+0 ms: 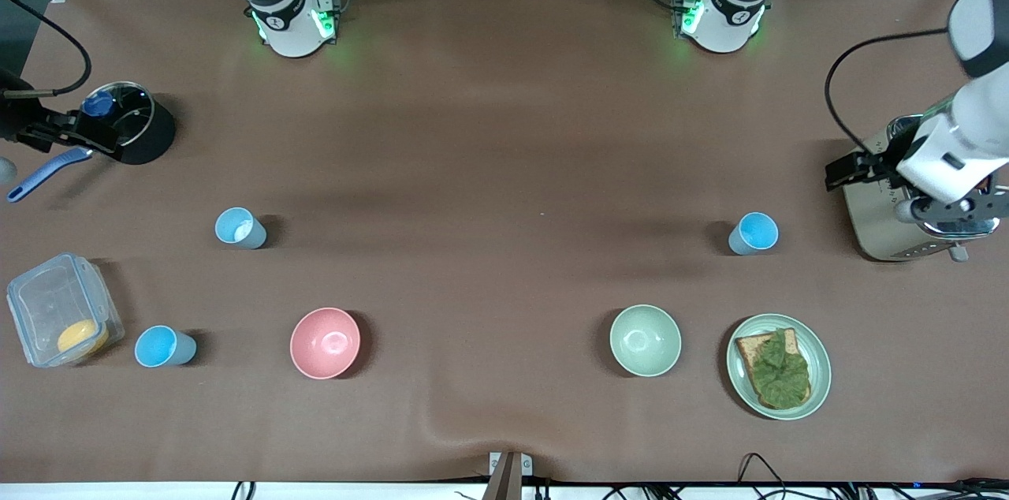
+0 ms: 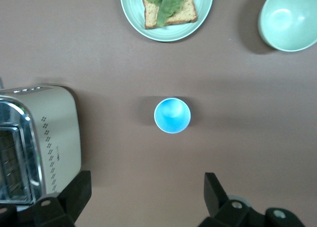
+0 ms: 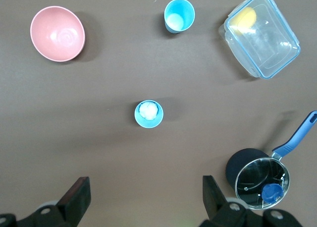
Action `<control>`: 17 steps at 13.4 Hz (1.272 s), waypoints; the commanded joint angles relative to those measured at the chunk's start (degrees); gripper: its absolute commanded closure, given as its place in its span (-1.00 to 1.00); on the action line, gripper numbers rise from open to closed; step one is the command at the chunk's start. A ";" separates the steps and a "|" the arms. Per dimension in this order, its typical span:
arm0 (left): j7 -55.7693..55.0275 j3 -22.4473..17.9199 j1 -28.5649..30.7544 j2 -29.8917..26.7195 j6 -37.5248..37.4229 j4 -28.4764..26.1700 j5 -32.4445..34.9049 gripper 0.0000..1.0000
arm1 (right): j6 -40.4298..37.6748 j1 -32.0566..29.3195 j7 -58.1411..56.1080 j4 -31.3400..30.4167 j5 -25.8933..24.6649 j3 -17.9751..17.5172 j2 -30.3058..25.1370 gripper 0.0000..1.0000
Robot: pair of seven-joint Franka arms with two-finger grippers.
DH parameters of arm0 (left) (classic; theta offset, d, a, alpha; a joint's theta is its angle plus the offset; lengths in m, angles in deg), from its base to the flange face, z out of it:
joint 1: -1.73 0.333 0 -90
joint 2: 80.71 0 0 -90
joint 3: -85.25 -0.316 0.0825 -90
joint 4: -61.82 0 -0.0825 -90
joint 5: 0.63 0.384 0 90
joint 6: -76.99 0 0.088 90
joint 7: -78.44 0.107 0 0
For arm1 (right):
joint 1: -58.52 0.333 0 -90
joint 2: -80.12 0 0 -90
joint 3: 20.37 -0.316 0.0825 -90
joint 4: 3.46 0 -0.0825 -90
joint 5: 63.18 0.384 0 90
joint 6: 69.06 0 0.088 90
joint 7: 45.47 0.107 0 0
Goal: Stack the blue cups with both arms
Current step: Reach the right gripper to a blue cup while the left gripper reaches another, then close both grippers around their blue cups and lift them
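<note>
Three blue cups stand upright on the counter, mouths up, long axes vertical, all well apart, so you have not yet started the stack. The pale cup with something whitish inside sits toward the right arm's end. A brighter cup stands nearer the front camera than it, just beside the clear lidded box and not far from the pink bowl. The third cup stands toward the left arm's end, between the toaster and the open middle of the counter, farther from the front camera than the green bowl and the plate of toast.

Your left gripper hangs over the toaster's edge, its fingers spread wide and holding nothing; its wrist view looks straight down on the third cup. Your right gripper hangs over the pot with the glass lid, fingers likewise wide and empty, the pale cup centred below.

I judge this the approach step. Next, lower each gripper over its cup's rim, straddle the wall, and close gently; tapered plastic may slip or tip.
</note>
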State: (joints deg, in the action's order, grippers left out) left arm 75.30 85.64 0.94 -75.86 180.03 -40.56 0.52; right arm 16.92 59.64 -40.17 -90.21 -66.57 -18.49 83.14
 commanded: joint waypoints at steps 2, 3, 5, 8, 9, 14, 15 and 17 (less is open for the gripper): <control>1.56 0.14 0.44 -1.78 8.91 -10.55 -0.18 -1.00 | -0.38 1.77 0.42 -0.53 0.23 0.59 1.54 -1.00; 1.56 0.14 0.52 -1.51 12.24 -13.00 -0.27 -1.00 | -0.46 1.86 0.15 -0.70 0.23 0.59 1.55 -1.00; 1.56 0.14 1.40 -0.81 20.84 -18.80 0.08 -1.00 | -0.55 2.83 -2.55 -0.61 0.40 0.50 3.73 -1.00; 1.56 0.23 1.49 2.08 28.43 -22.17 2.28 -1.00 | -1.34 3.89 -9.69 -0.70 0.49 0.41 6.64 -1.00; 1.56 0.23 1.41 3.40 29.31 -22.17 2.28 -1.00 | -1.34 3.36 -9.78 -1.05 0.49 0.58 7.87 -1.00; 1.47 0.40 1.49 8.59 34.32 -22.17 2.28 -1.00 | 6.79 -0.24 -7.67 -9.71 0.84 0.50 11.41 -1.00; 1.47 0.40 1.49 9.64 35.64 -22.17 2.28 -1.00 | 12.66 -0.68 -7.67 -14.36 1.01 0.41 9.74 -1.00; 1.38 0.49 1.32 11.23 36.70 -22.08 2.28 -1.00 | 21.65 -1.82 -7.76 -21.33 1.98 0.50 8.50 -1.00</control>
State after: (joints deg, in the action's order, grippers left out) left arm 75.97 85.77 2.04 -65.95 215.11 -62.78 1.71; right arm 32.06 59.12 -48.21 -103.13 -65.98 -17.50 95.95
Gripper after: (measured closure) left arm 0.000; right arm 0.000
